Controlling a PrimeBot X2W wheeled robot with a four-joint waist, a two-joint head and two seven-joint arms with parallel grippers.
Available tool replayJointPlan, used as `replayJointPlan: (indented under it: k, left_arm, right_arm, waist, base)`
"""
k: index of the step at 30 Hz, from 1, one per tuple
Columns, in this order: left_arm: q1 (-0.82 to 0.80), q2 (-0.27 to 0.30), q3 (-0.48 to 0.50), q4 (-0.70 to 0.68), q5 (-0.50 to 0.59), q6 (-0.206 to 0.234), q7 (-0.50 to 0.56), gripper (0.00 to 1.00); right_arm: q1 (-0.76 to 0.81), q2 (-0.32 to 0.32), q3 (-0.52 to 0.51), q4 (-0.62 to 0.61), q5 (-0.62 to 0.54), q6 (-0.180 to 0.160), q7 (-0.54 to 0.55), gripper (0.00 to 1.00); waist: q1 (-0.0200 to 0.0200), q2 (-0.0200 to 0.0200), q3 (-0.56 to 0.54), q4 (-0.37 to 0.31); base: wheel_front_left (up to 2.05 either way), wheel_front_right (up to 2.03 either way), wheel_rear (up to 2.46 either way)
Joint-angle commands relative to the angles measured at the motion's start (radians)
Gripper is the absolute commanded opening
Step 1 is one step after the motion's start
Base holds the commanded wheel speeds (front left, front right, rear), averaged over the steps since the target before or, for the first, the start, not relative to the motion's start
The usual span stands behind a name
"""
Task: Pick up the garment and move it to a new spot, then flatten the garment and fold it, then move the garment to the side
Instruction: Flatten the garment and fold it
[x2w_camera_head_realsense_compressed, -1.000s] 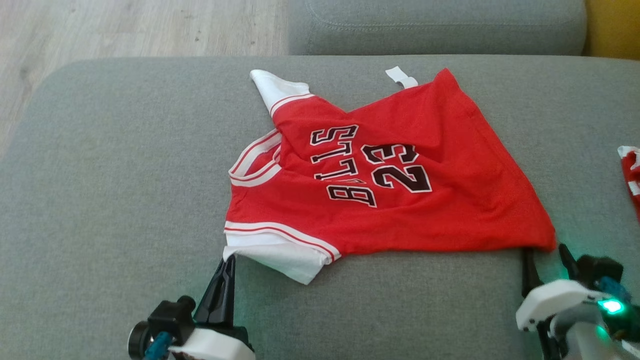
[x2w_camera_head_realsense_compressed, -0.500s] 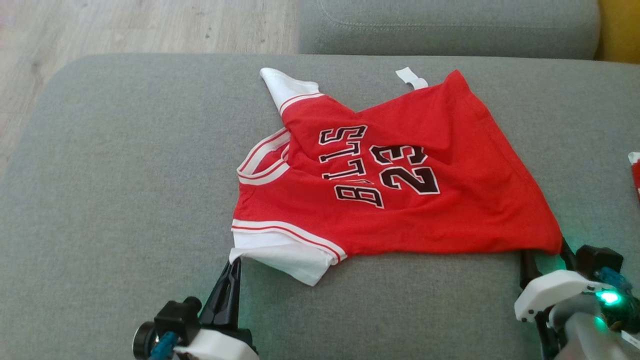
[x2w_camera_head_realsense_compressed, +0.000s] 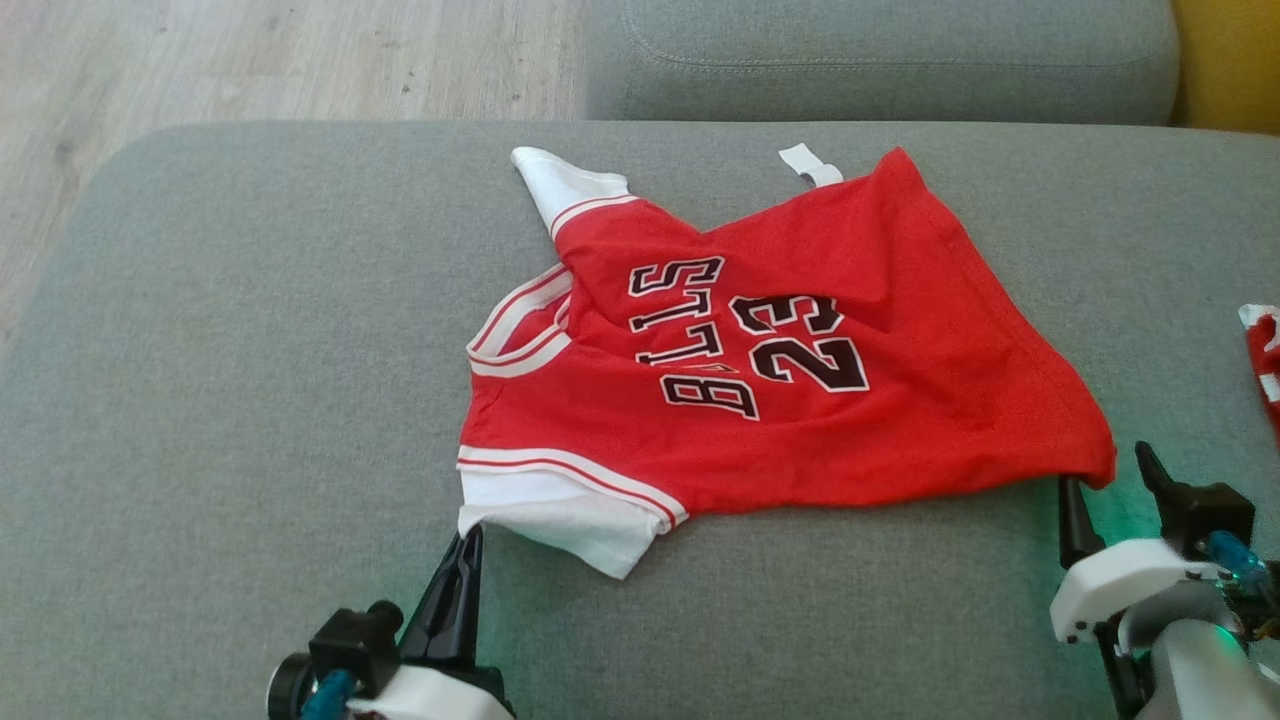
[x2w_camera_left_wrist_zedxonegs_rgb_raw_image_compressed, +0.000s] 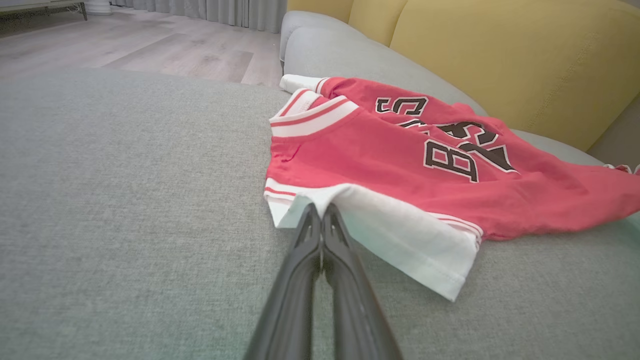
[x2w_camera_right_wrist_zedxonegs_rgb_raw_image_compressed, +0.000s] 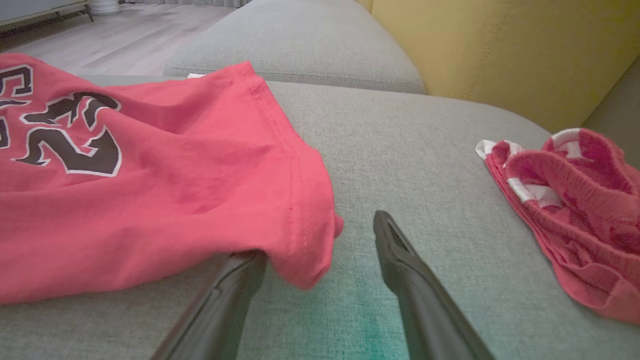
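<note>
The garment (x2w_camera_head_realsense_compressed: 900, 400) is a red jersey with white sleeves and black "23" lettering, lying rumpled on the grey sofa cushion (x2w_camera_head_realsense_compressed: 250, 350). My left gripper (x2w_camera_head_realsense_compressed: 468, 535) is shut on the edge of the near white sleeve; in the left wrist view the gripper's tips (x2w_camera_left_wrist_zedxonegs_rgb_raw_image_compressed: 320, 212) pinch that hem of the garment (x2w_camera_left_wrist_zedxonegs_rgb_raw_image_compressed: 380, 165). My right gripper (x2w_camera_head_realsense_compressed: 1103, 466) stands open at the garment's near right hem corner. In the right wrist view the right gripper (x2w_camera_right_wrist_zedxonegs_rgb_raw_image_compressed: 320, 237) has one finger tucked under the garment (x2w_camera_right_wrist_zedxonegs_rgb_raw_image_compressed: 175, 190), the other finger (x2w_camera_right_wrist_zedxonegs_rgb_raw_image_compressed: 400, 250) bare on the cushion.
Another red and white cloth (x2w_camera_head_realsense_compressed: 1262, 350) (x2w_camera_right_wrist_zedxonegs_rgb_raw_image_compressed: 575, 210) lies at the right edge of the cushion. A second grey cushion (x2w_camera_head_realsense_compressed: 880, 60) is behind, a yellow backrest (x2w_camera_right_wrist_zedxonegs_rgb_raw_image_compressed: 500, 45) to the right, and wood floor (x2w_camera_head_realsense_compressed: 250, 60) beyond the far left edge.
The head camera has shifted a little. My right gripper has edged forward, closer around the hem corner. The left gripper holds the sleeve as before.
</note>
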Motion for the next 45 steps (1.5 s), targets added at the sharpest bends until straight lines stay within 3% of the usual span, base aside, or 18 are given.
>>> replayJointPlan:
  k: [1,6,25,36,37,39,45]
  left_arm:
    - [-0.018,0.001,0.030,-0.018,-0.008,-0.001,-0.005,0.00]
    - [-0.014,0.001,0.032,-0.011,-0.012,-0.003,-0.005,0.00]
    - [0.003,0.001,0.038,0.014,-0.019,-0.006,-0.005,0.00]
    - [-0.004,0.001,0.030,0.010,-0.022,-0.007,-0.005,0.00]
    - [-0.004,0.001,0.030,0.011,-0.023,-0.007,-0.005,0.00]
    - [-0.004,0.001,0.030,0.013,-0.023,-0.007,-0.005,0.00]
    - [-0.007,0.001,0.038,0.011,-0.021,-0.006,-0.005,0.00]
  right_arm:
    - [-0.009,-0.007,0.027,-0.037,-0.014,-0.001,-0.007,1.00]
    - [-0.004,-0.005,0.027,-0.072,-0.063,-0.001,-0.007,1.00]
    - [0.016,0.017,0.020,-0.046,-0.029,-0.001,-0.007,1.00]
    - [-0.011,0.003,0.039,-0.059,-0.068,-0.001,-0.007,1.00]
    - [-0.013,0.003,0.038,-0.055,-0.072,-0.001,-0.007,0.87]
    - [-0.018,0.004,0.037,-0.045,-0.076,-0.001,-0.007,0.00]
    - [-0.028,0.010,0.040,-0.044,-0.067,-0.001,-0.007,0.00]
  waist:
    - [0.0000,0.0000,-0.001,0.000]
    - [0.0000,0.0000,-0.002,0.001]
    - [0.0000,0.0000,-0.037,-0.013]
    - [0.0000,0.0000,-0.017,-0.007]
    - [0.0000,0.0000,-0.017,-0.006]
    - [0.0000,0.0000,-0.016,-0.003]
    - [0.0000,0.0000,-0.022,-0.003]
  base:
    - [0.00,0.00,0.00]
    - [0.00,0.00,0.00]
    - [0.00,0.00,0.00]
    - [0.00,0.00,0.00]
    - [0.00,0.00,0.00]
    - [0.00,0.00,0.00]
    - [0.00,0.00,0.00]
